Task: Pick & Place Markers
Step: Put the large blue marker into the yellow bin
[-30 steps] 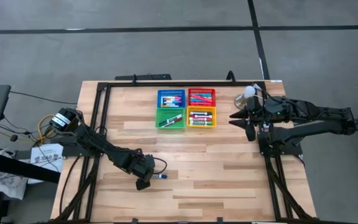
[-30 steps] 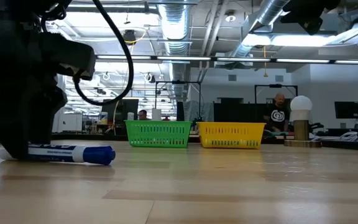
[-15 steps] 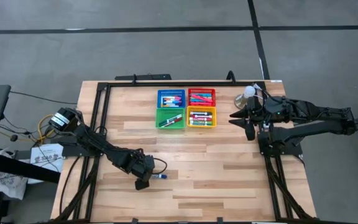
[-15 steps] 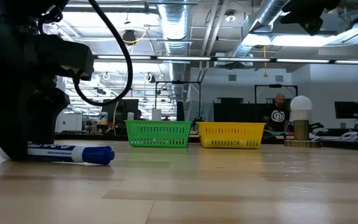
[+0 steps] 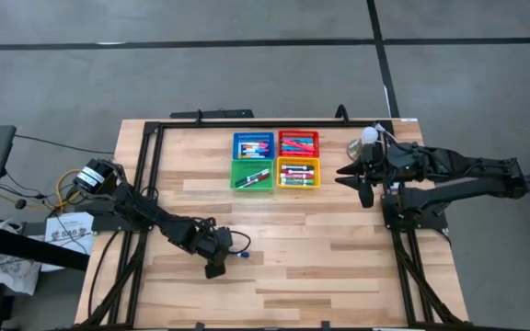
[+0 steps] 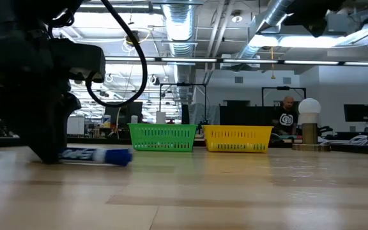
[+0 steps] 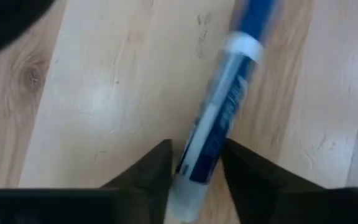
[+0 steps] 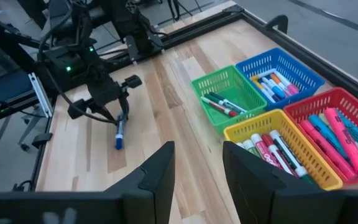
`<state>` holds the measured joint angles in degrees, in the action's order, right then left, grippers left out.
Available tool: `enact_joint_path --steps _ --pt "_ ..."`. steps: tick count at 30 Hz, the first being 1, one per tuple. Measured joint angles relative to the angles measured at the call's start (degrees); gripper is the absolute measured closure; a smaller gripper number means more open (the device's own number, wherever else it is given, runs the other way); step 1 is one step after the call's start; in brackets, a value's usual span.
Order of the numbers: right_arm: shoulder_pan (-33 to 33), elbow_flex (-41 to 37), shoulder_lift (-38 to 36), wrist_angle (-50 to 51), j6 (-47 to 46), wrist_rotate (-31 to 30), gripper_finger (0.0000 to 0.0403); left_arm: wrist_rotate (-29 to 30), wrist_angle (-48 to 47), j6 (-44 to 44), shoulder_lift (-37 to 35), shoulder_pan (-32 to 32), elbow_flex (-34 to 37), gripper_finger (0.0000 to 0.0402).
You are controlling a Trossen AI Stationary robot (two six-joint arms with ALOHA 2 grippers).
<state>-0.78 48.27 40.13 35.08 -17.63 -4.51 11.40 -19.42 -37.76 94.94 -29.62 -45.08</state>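
A blue-capped marker [image 5: 239, 256] with a white barrel is at the table's near left, cap end toward the right; my left gripper [image 5: 223, 260] stands over its other end, shut on it. From the low view the gripper [image 6: 53, 153] reaches down to the marker [image 6: 101, 156]. The other markers lie in four mesh baskets: blue [image 5: 236, 145], red [image 5: 316, 142], green [image 5: 252, 188] and yellow [image 5: 318, 173]. My right gripper [image 5: 346, 175] hovers right of the baskets, open with nothing between its fingers [image 8: 160, 174]. My left gripper pinches the marker's white barrel [image 7: 199, 158] near its uncapped end between its two fingers [image 7: 151, 173]. The fingers come from above, pointing down, and lie across the marker. The marker stays about level, low over the wood; whether it is clear of the table I cannot tell.
A white globe lamp [image 5: 368, 136] on a round base stands at the far right, close to my right arm. A black frame [image 5: 155, 138] runs along the table's edges. Bare wood [image 5: 320, 257] lies between the baskets and the near edge.
My left gripper has shut on the blue marker's barrel and shifted a little toward the table's right and far edges. The marker has moved along with it, keeping about level.
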Motion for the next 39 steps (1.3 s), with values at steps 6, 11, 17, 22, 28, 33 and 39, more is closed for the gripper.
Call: enact_joint_path --steps 6,11,17,22,28,33,39 --pt "0.0 0.0 2.9 -1.3 0.0 0.0 0.0278 0.2 0.5 0.0 0.0 0.2 0.0 0.0334" --pt "0.0 0.0 6.0 -1.3 -0.4 0.0 0.0278 -0.5 0.9 -3.0 0.0 0.5 0.0 0.0335" --pt "0.0 0.0 10.0 -3.1 -4.9 2.3 0.0278 -0.7 1.6 -6.2 0.0 2.3 -0.7 0.0315" --pt "0.0 0.0 11.3 -16.2 -4.9 9.8 0.0278 -0.7 4.0 -5.7 0.0 4.3 -2.1 0.0329" --pt "0.0 0.0 10.6 -23.9 -4.5 12.2 0.0271 -0.2 9.0 -4.1 0.0 6.7 -2.9 0.0325" --pt "-0.1 0.0 10.4 -22.0 -4.4 11.8 0.0241 0.0 11.6 -1.7 0.0 8.3 -2.9 0.0327" --pt "0.0 0.0 11.8 -21.8 -5.3 11.9 0.0205 0.4 12.6 2.7 -3.2 11.0 -2.9 0.0326"
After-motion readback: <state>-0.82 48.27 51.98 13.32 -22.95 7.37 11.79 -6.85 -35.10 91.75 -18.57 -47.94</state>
